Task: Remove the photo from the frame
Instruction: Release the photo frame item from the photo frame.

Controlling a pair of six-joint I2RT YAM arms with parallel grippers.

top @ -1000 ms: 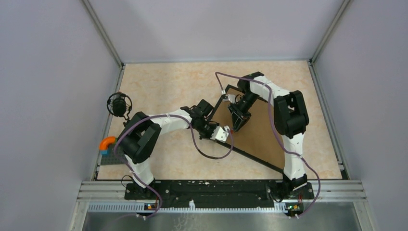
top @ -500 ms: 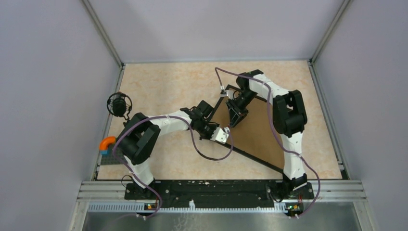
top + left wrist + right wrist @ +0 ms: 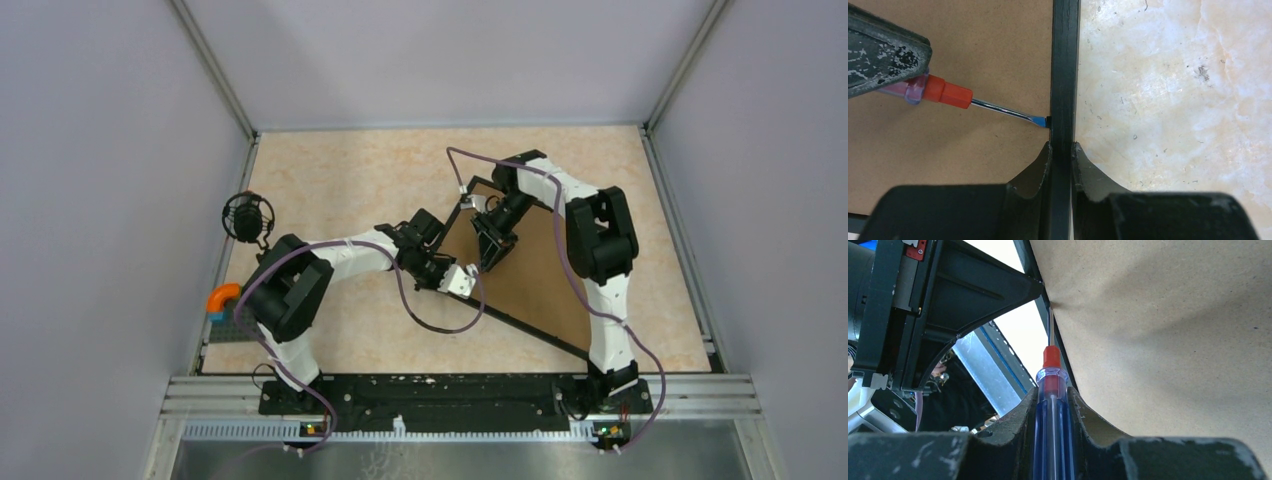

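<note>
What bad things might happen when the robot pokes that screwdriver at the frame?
The screwdriver tip sits right where the board meets the frame; it might slip and gouge the board. The left gripper pinches only the thin frame edge, so prying could twist the frame loose.

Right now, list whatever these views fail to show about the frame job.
- No view shows the photo: only the brown backing board is visible inside the frame.
- The screwdriver tip: in the left wrist view it meets the frame's inner edge, but it is too small to tell whether it has slipped under anything.
- The frame's right side: in the top view it is covered by the right arm.
</note>
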